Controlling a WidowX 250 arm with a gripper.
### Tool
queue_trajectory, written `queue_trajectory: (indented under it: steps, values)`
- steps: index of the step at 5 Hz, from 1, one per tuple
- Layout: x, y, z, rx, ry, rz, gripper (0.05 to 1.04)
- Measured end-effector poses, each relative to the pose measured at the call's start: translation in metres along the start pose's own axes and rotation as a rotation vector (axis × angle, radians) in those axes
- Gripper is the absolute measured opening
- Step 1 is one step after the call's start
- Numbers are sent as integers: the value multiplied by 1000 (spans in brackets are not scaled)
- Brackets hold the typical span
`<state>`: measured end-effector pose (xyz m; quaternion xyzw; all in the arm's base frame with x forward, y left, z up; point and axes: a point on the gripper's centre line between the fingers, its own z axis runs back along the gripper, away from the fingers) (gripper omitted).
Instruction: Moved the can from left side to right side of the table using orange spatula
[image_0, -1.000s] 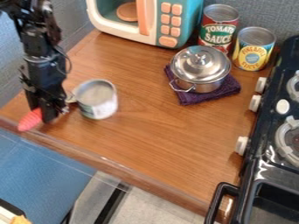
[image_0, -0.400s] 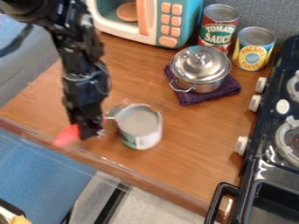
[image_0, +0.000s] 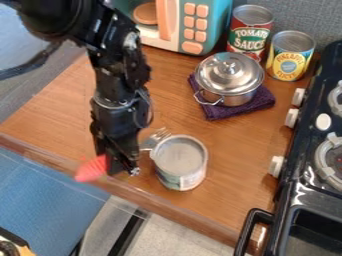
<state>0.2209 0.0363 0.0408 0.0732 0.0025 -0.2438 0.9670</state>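
Three cans (image_0: 180, 162), one pot (image_0: 230, 79), one microwave (image_0: 218, 17), one stove (image_0: 302, 159).

The black arm (image_0: 121, 64) slants down, fingers (image_0: 118, 163) clamped.

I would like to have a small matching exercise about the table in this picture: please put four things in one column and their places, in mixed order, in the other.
Things:
1. lidded pot
2. spatula
3. yellow-label can
4. pale-label can

Places:
A. held in the gripper
B. at the back, beside the red-label can
C. near the table's front edge, next to a slotted metal head
D. on a purple cloth

Right pairs: 1-D, 2-A, 3-B, 4-C
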Motion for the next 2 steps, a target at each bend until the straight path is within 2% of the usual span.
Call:
queue_trajectory:
  steps: [1,2]
  values:
    - [6,23,8,24,-3,110,402]
    - [19,59,10,3,1,254,402]
